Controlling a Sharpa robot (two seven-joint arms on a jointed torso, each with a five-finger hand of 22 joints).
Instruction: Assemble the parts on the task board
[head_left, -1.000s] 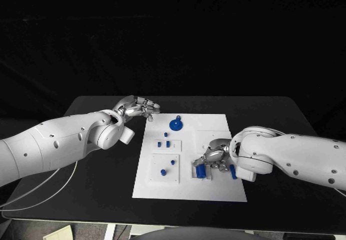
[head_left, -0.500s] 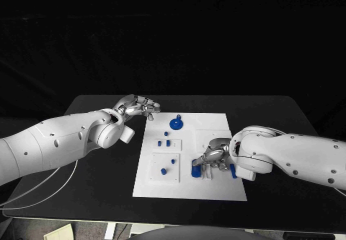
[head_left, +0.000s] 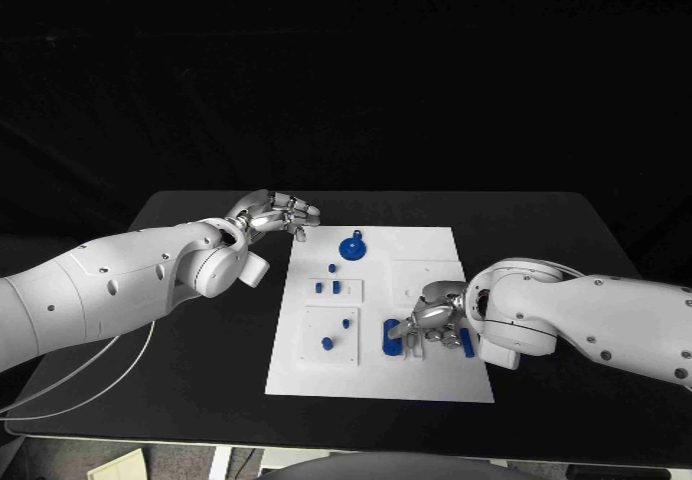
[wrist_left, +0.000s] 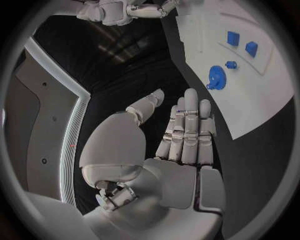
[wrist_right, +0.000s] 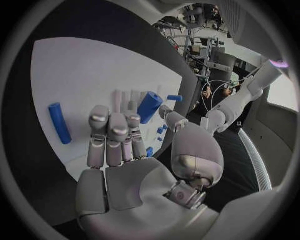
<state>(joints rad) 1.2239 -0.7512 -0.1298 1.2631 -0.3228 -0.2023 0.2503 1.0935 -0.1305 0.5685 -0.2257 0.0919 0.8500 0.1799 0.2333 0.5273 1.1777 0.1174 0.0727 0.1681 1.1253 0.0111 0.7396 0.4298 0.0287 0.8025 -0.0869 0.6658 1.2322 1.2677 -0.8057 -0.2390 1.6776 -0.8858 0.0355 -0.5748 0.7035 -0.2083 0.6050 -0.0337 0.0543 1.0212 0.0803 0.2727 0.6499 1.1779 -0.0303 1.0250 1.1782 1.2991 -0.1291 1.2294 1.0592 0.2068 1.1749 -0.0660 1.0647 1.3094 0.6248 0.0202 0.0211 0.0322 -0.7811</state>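
A black counter (head_left: 202, 330) under a dark backdrop carries our white task board (head_left: 378, 375) at its middle. On the board's near right part our right hand (head_left: 433, 318) opens, empty, beside a short blue cylinder (wrist_right: 150, 106) set down there; another blue peg (head_left: 391, 342) lies just beside it. We should move the hand away from the cylinder. Our left hand (head_left: 278, 214) hovers empty at the board's far left corner, fingers loosely apart. The seat beneath the right hand is hidden by the fingers, so we cannot judge alignment.
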